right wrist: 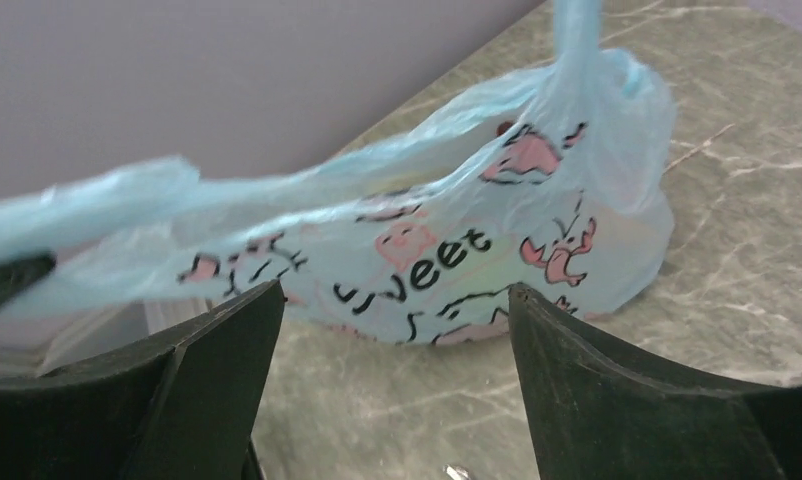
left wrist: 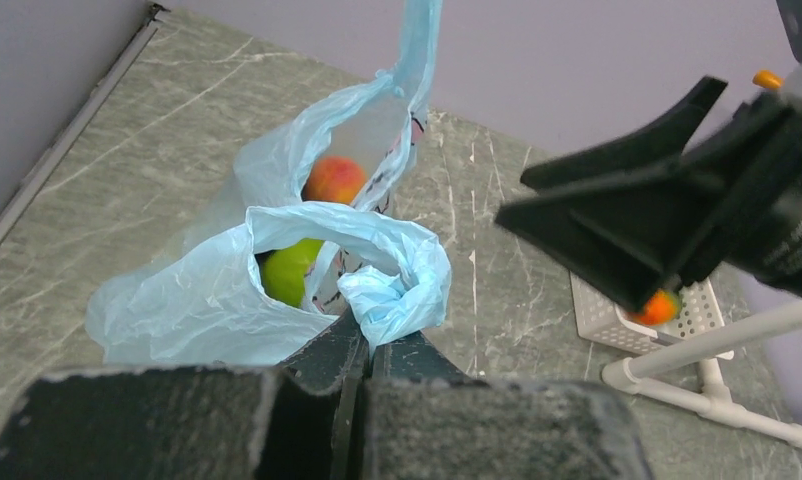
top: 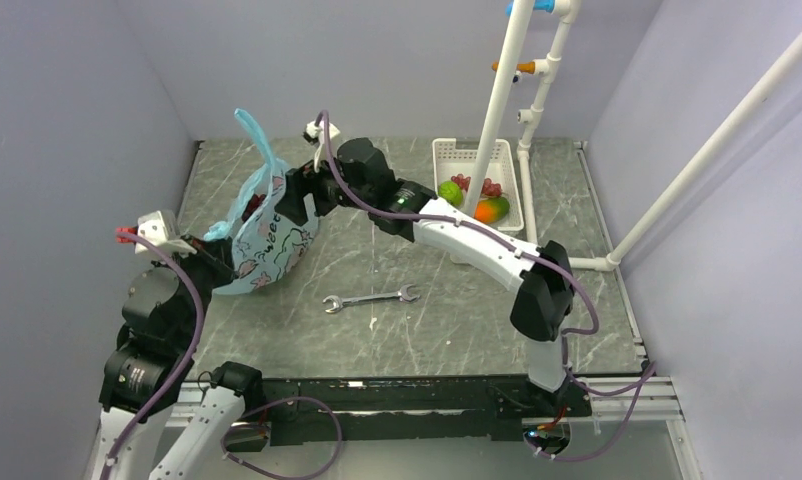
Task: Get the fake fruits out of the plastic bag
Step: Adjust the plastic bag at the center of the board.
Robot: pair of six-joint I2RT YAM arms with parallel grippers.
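The light blue plastic bag (top: 269, 238) with a pink cartoon print lies at the table's left. My left gripper (left wrist: 377, 330) is shut on a bunched fold of its rim (left wrist: 392, 290). Inside the open mouth I see a green fruit (left wrist: 289, 272) and an orange-red fruit (left wrist: 334, 180). My right gripper (top: 295, 198) is open and empty, hovering just right of the bag; its fingers (right wrist: 222, 340) frame the bag's printed side (right wrist: 427, 265). One loop handle (top: 254, 135) sticks up.
A white basket (top: 447, 155) at the back right holds a green fruit (top: 450, 193), an orange fruit (top: 490, 209) and red grapes (top: 491, 186). A wrench (top: 369, 298) lies mid-table. A white pipe frame (top: 499, 110) stands by the basket.
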